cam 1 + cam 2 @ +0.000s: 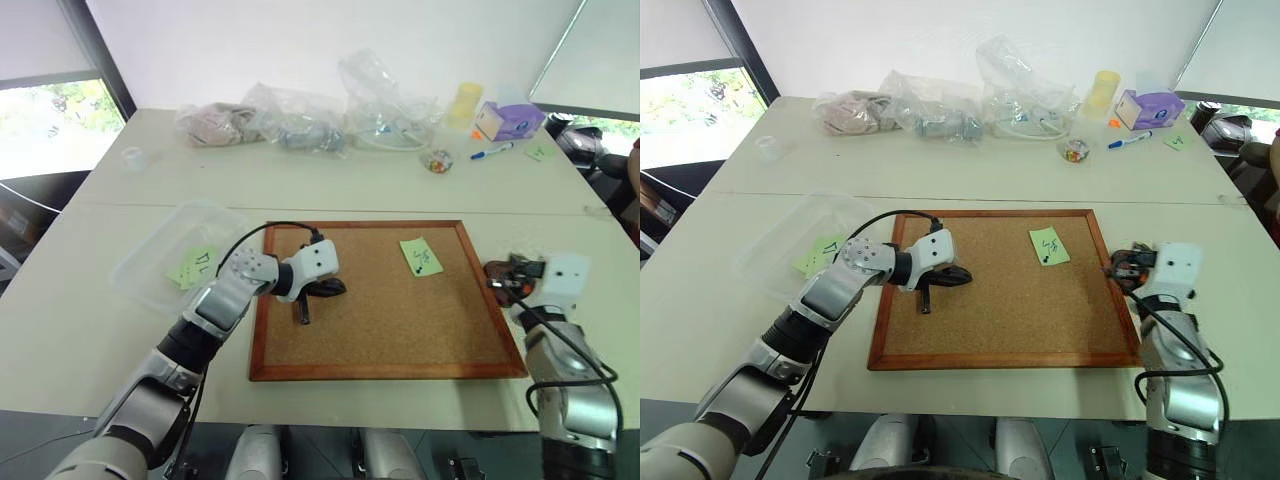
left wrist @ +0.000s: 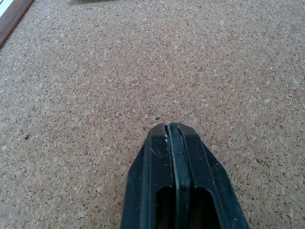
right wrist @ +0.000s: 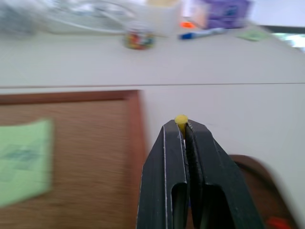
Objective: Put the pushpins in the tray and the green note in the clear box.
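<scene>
Broadly, the white table (image 1: pixel 400 190) carries a wood-framed cork board (image 1: pixel 390 300) in front of the robot. Left of the board lies the clear box (image 1: pixel 160 250), a shallow transparent container holding a green note marked with large strokes (image 1: pixel 192 266). The pale-green square green note (image 1: pixel 421 256), bearing a small black scribble, sits on the board's far right part. The small dark-brown tray (image 3: pixel 259 183) rests on the table just right of the board, with a red speck in it. The left gripper (image 2: pixel 172 131) hangs over the cork with its fingers pressed together, holding nothing. The right gripper (image 3: pixel 181 125), above the tray, pinches a tiny yellow-headed pushpin (image 3: pixel 181 119) at its fingertips.
</scene>
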Tool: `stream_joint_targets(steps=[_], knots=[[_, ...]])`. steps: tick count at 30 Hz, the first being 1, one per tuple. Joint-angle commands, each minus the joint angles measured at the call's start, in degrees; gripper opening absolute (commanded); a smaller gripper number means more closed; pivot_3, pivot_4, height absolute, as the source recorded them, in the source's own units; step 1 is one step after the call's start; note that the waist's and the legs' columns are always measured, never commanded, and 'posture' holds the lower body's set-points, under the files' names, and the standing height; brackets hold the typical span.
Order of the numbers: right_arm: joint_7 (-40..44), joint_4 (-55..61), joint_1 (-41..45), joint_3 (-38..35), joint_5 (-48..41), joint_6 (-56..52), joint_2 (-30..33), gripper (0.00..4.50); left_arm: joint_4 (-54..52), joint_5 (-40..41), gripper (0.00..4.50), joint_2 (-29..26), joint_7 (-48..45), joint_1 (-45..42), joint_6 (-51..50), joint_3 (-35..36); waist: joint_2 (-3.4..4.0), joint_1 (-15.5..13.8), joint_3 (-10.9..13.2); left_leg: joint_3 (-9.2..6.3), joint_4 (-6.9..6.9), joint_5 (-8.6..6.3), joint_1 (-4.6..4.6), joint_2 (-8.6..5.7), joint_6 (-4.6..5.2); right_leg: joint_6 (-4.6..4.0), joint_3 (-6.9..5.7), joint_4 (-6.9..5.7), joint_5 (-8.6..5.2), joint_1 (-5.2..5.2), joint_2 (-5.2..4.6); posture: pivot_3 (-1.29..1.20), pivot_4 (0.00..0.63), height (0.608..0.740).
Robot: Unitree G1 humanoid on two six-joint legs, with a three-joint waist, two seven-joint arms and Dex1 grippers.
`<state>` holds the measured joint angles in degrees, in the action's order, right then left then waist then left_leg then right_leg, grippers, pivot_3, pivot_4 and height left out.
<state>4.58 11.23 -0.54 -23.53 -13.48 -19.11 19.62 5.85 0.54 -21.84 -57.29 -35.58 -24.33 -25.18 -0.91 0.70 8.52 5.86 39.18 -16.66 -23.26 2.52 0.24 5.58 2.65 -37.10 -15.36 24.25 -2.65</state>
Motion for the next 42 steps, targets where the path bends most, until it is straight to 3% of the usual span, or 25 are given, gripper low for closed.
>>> stream_joint_targets(steps=[1, 7, 12, 17, 18, 24, 30, 35, 42], knots=[[-0.32, -0.51, 0.03, -0.74, 0.69, -1.14, 0.99, 0.02, 1.70, -1.54, 0.00, 0.20, -0.04, 0.79, -0.54, -1.99, 0.03, 0.02, -0.02, 0.00, 0.00, 0.00, 0.00, 0.00, 0.00, 0.00, 0.00, 0.00, 0.00, 0.00, 0.00, 0.00, 0.150, 0.737], [0.23, -2.11, 0.69, -0.74, 0.19, -3.51, 0.77, 0.02, 1.79, -1.60, 0.00, 0.23, -0.15, 0.69, -0.40, -2.07, 0.03, -0.05, -0.02, 0.00, 0.00, 0.00, -0.01, 0.01, 0.00, 0.00, 0.01, 0.00, 0.00, 0.00, -0.01, 0.00, 0.150, 0.737], [0.46, -3.09, 1.40, -3.13, -2.61, -2.86, -0.38, 1.77, 1.77, -1.64, 0.00, 0.14, -0.16, 0.66, -0.41, -2.05, 0.04, -0.07, -0.02, 0.00, 0.00, 0.00, -0.01, 0.02, 0.00, 0.00, 0.01, 0.00, 0.00, 0.00, -0.01, 0.00, 0.150, 0.737], [0.12, -2.85, 1.26, -3.72, -3.55, -3.05, -0.55, 4.31, 1.76, -1.64, 0.00, 0.13, -0.16, 0.63, -0.40, -2.05, 0.04, -0.03, -0.02, 0.00, 0.00, 0.00, -0.01, 0.05, 0.00, 0.00, 0.01, 0.00, 0.00, 0.00, -0.01, 0.00, 0.150, 0.737], [0.13, -2.82, 1.30, -3.82, -3.71, -2.84, -0.65, 4.42, 1.77, -1.64, 0.00, 0.15, -0.16, 0.62, -0.39, -2.05, 0.04, -0.03, -0.02, 0.00, 0.00, 0.00, 0.00, 0.05, 0.00, 0.00, 0.01, 0.00, 0.00, 0.00, -0.01, 0.00, 0.150, 0.737], [1.53, -0.29, 2.16, -4.20, -6.18, 0.36, -1.21, 4.42, 1.78, -1.61, 0.00, 0.20, -0.17, 0.60, -0.41, -2.06, 0.04, -0.03, -0.02, 0.00, 0.00, 0.00, 0.00, 0.05, 0.00, 0.01, 0.02, 0.00, 0.00, 0.00, -0.01, 0.00, 0.150, 0.737], [13.39, 7.62, 0.29, 8.94, -8.03, -2.91, 1.08, 4.42, 1.82, -1.60, 0.00, 0.23, -0.23, 0.60, -0.45, -2.11, 0.04, 0.04, -0.04, -0.01, 0.00, 0.00, 0.01, 0.08, 0.01, 0.01, 0.01, 0.00, 0.01, -0.01, 0.02, 0.00, 0.150, 0.737], [14.68, 6.14, 1.37, 14.72, -6.12, -2.78, 0.45, 4.42, 1.91, -1.65, 0.00, 0.32, -0.22, 0.54, -0.47, -2.10, 0.04, -0.17, -0.04, -0.01, 0.00, -0.02, -0.03, 0.06, 0.03, 0.00, 0.00, 0.06, 0.00, -0.02, -0.04, 0.00, 0.150, 0.737], [14.76, 1.85, 3.11, 17.51, -4.22, -1.99, -0.99, 4.42, 1.76, -1.74, 0.00, 0.29, 0.03, 0.77, -0.57, -2.00, 0.04, -0.15, -0.04, -0.01, 0.00, -0.02, -0.02, 0.06, 0.03, 0.00, 0.00, 0.06, 0.00, -0.02, -0.02, 0.00, 0.150, 0.737]])
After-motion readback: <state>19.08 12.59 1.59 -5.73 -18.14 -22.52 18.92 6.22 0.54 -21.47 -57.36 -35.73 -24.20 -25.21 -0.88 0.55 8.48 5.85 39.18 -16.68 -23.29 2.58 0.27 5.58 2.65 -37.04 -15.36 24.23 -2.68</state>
